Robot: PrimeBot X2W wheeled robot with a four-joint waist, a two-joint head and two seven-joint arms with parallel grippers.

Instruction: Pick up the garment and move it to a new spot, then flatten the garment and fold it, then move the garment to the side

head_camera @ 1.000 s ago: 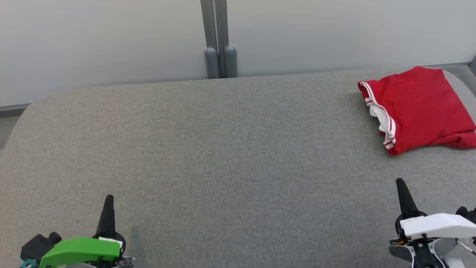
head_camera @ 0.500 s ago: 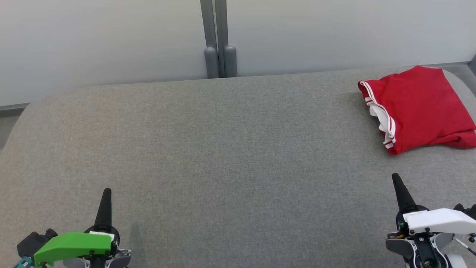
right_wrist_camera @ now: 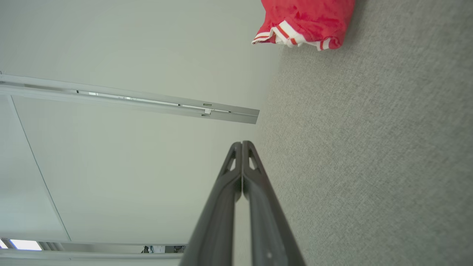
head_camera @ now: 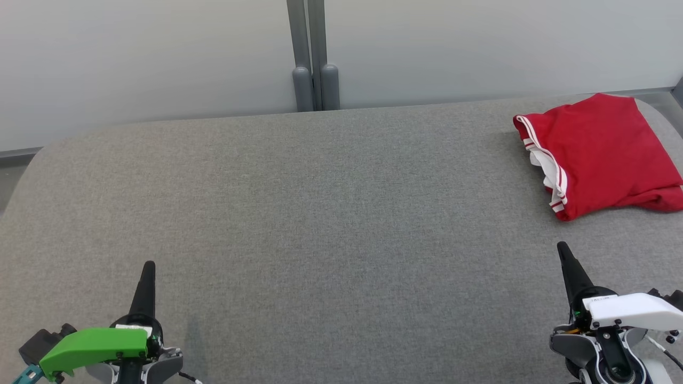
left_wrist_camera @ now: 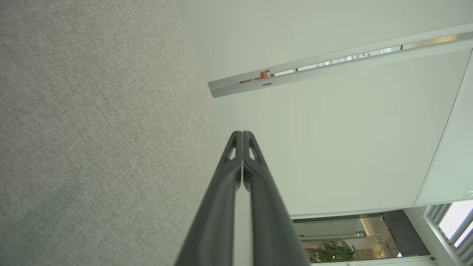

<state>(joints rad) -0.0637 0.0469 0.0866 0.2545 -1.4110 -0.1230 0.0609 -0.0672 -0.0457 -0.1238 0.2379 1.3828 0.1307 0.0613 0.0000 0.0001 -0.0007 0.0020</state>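
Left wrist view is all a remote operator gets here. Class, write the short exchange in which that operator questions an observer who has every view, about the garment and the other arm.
Operator: I have the left gripper shut beside a grey surface. Where is the garment?
Observer: It is red and lies folded at the far right of the surface, apart from both grippers.
Operator: And the right gripper?
Observer: It is shut and empty at the near right, short of the garment's striped edge.
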